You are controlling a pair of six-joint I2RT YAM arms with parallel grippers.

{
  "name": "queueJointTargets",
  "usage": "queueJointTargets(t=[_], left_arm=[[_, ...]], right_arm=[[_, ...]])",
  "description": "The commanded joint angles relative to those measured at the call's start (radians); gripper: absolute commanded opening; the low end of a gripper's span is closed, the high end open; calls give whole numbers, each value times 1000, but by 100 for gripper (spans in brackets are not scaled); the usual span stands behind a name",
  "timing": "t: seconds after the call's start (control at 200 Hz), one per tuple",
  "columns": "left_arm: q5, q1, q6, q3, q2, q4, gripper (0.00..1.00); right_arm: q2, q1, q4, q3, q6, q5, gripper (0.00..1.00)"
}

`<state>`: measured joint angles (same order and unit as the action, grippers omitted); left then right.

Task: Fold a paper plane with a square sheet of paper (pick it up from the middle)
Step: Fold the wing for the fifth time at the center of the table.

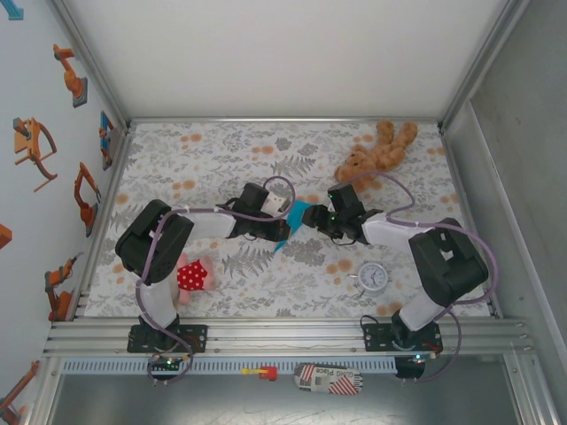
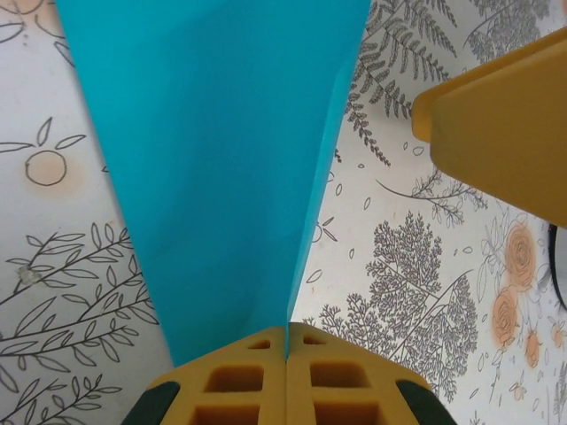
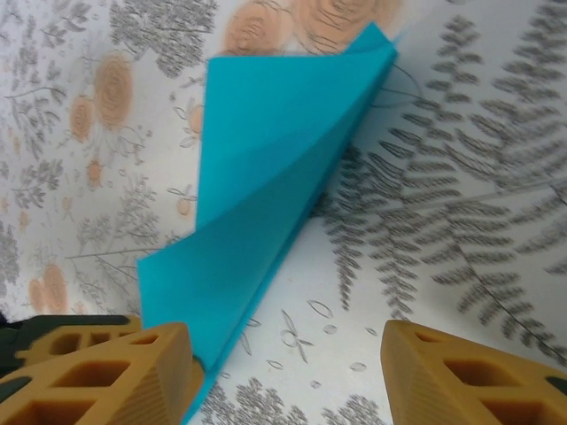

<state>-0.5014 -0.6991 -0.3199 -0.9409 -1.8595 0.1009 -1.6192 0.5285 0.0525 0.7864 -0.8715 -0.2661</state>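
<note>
Turquoise paper (image 1: 296, 218), folded into a narrowing wedge with a crease along one side, is held above the middle of the table (image 1: 213, 159), between the two arms.

Left arm: it rises from its base at the near left, and the forearm reaches inward to the right. The left gripper (image 2: 285, 352) has its yellow fingers (image 2: 235, 382) pressed together on the narrow end of the paper, which fans out away from them.

Right arm: it is bent likewise from the near right, with the forearm reaching left and the wrist aimed at the paper. The right gripper (image 3: 283, 354) has its fingers (image 3: 443, 372) standing apart. The paper's lower corner lies just beside one finger; contact cannot be confirmed. The other finger is clear of the paper.

Surroundings: a brown teddy bear (image 1: 376, 149) lies at the far right of the table. A small white clock (image 1: 373, 277) sits near the right arm's base. A red white-dotted item (image 1: 191, 275) lies beside the left arm's base. All three lie well apart from the paper.
</note>
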Motion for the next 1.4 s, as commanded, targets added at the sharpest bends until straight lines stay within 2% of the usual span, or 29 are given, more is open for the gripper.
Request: queueJointTargets(t=[0.0,0.501,0.901,1.397], left_arm=[[-34,10,-70,28,-18,64,0],[-31,13,-125,122,-29,222,4],[-44,17,-136,140,-42,258,7],[-67,25,-137,105,17,184,24]], right_arm=[[-29,9,-31,53,67,-19,55],[-103,10,-46,111,150,-51,50],[-164,10,-42,140,169,-82,49],[-192,10,-45,144,157,-67,50]])
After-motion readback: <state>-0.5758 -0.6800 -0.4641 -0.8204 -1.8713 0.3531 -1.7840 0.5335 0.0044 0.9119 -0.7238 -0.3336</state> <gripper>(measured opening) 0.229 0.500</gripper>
